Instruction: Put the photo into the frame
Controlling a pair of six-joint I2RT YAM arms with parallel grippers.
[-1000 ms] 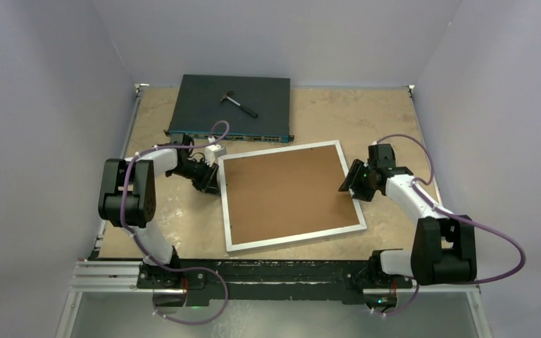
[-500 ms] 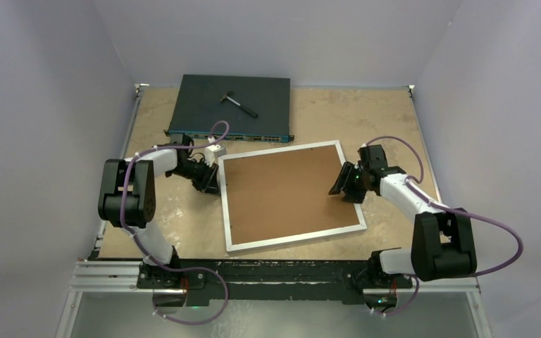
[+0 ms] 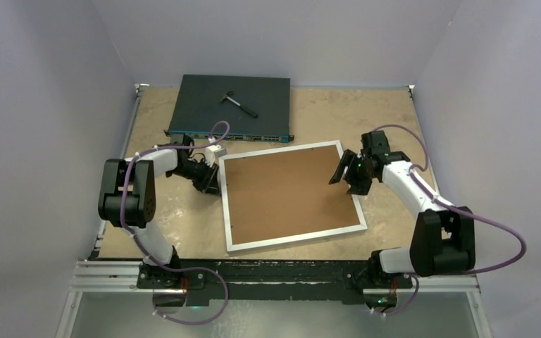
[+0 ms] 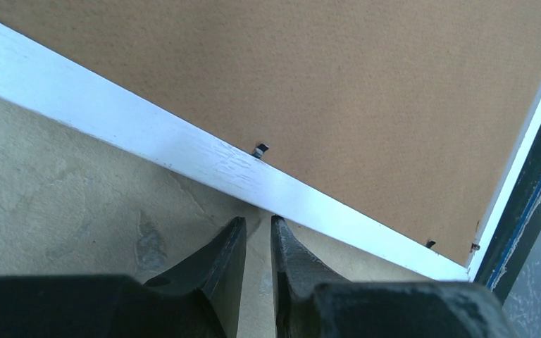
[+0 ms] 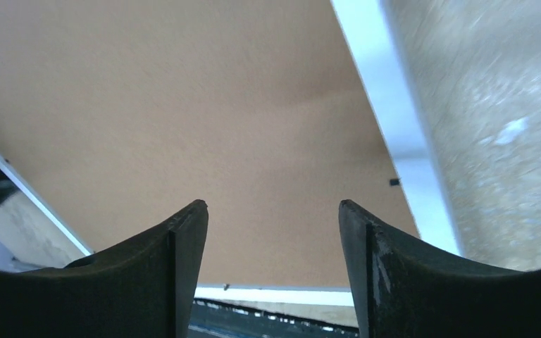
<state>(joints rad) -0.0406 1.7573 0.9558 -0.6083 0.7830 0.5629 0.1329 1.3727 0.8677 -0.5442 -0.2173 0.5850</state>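
Note:
The frame (image 3: 296, 237) lies face down in the middle of the table, its thin white border around a plain brown backing board (image 3: 289, 190). The photo is hidden. My left gripper (image 3: 213, 184) rests low on the table at the frame's left border (image 4: 148, 137). Its tips (image 4: 257, 222) stand only a narrow slit apart, with nothing between them. My right gripper (image 3: 343, 176) hovers open over the board (image 5: 183, 105) just inside the right border (image 5: 387, 77). Nothing sits between its fingers (image 5: 271, 208).
A dark flat network switch (image 3: 211, 116) lies at the back left with a small hammer (image 3: 238, 103) on top. The frame's far left corner lies close to the switch. Grey walls stand along the table's left, right and back sides.
My right gripper has risen a little near the frame's right edge, and its jaws have widened. The left arm and the frame have not moved.

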